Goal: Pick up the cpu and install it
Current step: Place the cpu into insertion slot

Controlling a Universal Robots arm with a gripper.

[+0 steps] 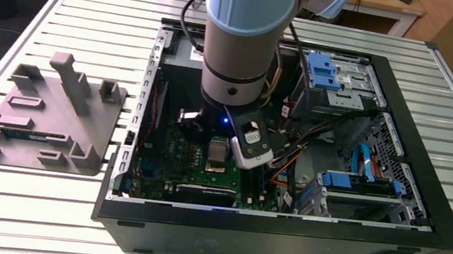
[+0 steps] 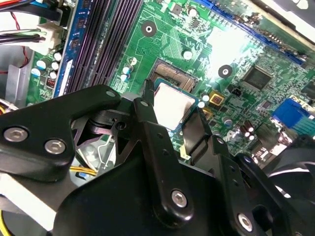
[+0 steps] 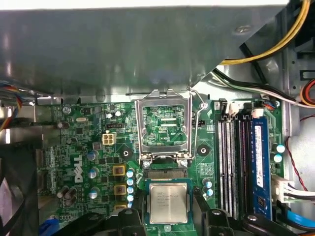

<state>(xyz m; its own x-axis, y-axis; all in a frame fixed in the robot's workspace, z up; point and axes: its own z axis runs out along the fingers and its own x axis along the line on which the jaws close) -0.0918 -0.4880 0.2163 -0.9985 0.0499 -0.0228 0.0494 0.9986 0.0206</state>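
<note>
1. My gripper [image 3: 168, 205] is clamped on the cpu [image 3: 168, 201], one finger on each side.
2. The cpu hangs over the motherboard [image 3: 93, 147] socket [image 3: 165, 173], seemingly not seated.
3. The socket frame [image 3: 140, 129] stands open.

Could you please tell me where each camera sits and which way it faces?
Exterior view: off the arm, looking down into the open computer case; the arm shows.
Second wrist view: at the wrist, looking obliquely past the gripper at the motherboard.
First wrist view: at the wrist, facing the motherboard squarely; fingers show.
Both wrist views share the cpu.
</note>
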